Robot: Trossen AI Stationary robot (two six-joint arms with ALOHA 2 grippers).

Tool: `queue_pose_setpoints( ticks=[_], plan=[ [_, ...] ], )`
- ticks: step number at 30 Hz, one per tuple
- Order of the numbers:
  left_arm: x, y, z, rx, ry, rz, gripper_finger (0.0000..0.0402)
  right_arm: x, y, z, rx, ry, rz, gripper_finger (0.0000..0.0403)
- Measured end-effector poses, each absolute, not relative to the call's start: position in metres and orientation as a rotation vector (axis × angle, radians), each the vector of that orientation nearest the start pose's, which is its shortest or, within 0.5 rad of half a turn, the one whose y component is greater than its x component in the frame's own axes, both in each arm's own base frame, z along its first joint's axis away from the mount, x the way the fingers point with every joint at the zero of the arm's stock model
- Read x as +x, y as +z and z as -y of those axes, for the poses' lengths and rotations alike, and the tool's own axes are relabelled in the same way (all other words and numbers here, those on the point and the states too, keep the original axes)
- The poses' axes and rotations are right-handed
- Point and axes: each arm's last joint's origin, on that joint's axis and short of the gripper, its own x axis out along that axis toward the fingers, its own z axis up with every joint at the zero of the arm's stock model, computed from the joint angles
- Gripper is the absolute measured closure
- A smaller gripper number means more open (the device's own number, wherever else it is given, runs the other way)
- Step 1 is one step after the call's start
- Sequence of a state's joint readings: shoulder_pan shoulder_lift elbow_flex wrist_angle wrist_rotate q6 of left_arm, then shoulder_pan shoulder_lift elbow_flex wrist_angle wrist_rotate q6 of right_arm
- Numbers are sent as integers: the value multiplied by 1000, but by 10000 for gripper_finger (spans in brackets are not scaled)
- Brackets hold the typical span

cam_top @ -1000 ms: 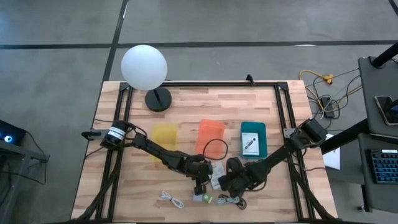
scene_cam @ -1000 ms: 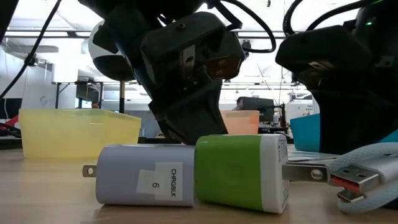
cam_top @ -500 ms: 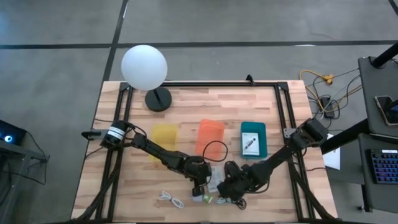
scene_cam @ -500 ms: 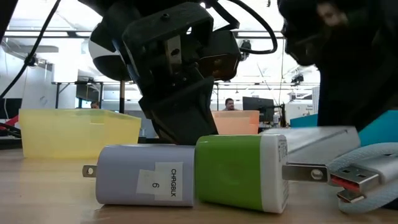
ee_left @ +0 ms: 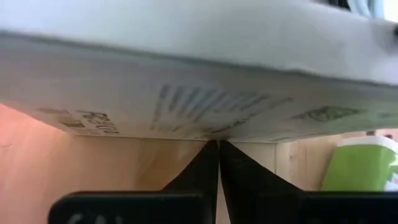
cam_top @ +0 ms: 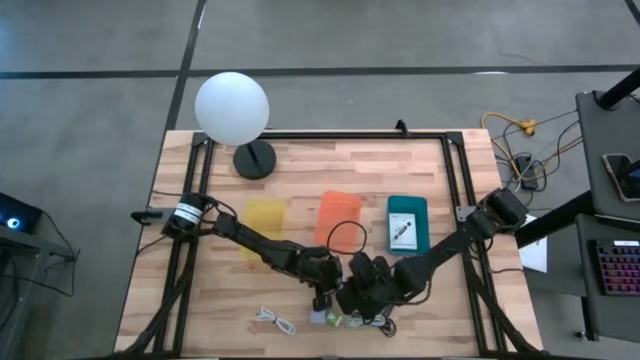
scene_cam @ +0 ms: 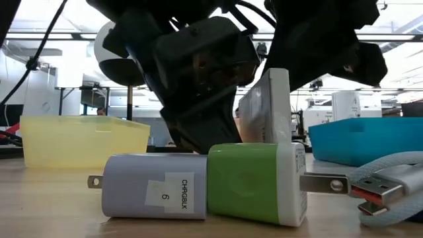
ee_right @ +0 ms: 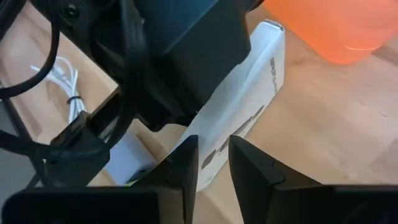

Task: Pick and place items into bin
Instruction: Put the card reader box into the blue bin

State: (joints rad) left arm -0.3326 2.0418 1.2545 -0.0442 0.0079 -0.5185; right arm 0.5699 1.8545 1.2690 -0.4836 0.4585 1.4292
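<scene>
Right hand [cam_top: 352, 297] clamps the white printed card box [scene_cam: 272, 106] on edge, just behind the green plug cube [scene_cam: 254, 182], likely for lifting binward; left hand [cam_top: 318, 298], fingers together, steadies alongside.

On the tabletop [cam_top: 420, 170], three bins stand in a row: one bin [cam_top: 265, 218] left, one [cam_top: 338, 215] in the middle, one [cam_top: 407, 222] right, holding a card [cam_top: 401, 234]. Nearer the front edge, two chargers [scene_cam: 155, 192] [scene_cam: 254, 182] lie touching, a coiled cable [cam_top: 275, 320] to their left. A lamp [cam_top: 233, 110] stands at the back left.
</scene>
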Motion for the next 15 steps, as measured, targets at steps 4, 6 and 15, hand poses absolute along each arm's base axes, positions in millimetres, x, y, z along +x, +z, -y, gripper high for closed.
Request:
queue_pose_setpoints(
  ticks=[4, 6, 15],
  plan=[
    [398, 137, 138, -350, -105, -885, 402, 325, 187, -189, 806, -557, -782, 325],
    [398, 137, 138, -352, -108, -886, 402, 324, 187, -188, 805, -559, -783, 325],
    [397, 137, 139, -352, -114, -889, 402, 328, 192, -192, 837, -518, -797, 321]
  ],
)
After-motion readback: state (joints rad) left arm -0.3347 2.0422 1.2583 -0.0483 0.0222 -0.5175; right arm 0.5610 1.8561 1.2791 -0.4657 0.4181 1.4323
